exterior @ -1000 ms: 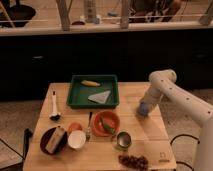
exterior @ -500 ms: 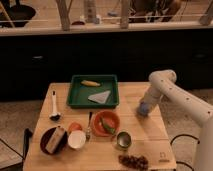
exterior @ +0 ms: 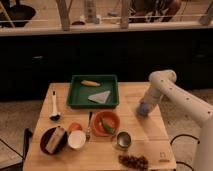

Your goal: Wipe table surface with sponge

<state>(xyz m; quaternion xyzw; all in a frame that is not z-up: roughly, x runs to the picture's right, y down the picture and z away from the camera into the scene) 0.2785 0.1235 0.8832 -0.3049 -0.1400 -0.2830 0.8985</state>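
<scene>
The pale wooden table surface [exterior: 140,135] fills the lower middle of the camera view, with a small dark mark near its front right corner. The light-blue sponge [exterior: 143,109] rests on the tabletop near the right edge, to the right of the green tray. My white arm comes in from the right and bends down over it. My gripper [exterior: 144,106] is right at the sponge, pressing it against the wood.
A green tray [exterior: 75,97] at the back holds a yellow item and a pale grey triangular cloth [exterior: 100,97]. An orange bowl [exterior: 106,123], a metal cup [exterior: 123,140], a white cup [exterior: 76,139], a dark bowl [exterior: 53,140], a spoon [exterior: 54,107] and dark grapes [exterior: 132,160] stand nearer the front.
The gripper and sponge have stayed in place along the table's right side. Nothing moved.
</scene>
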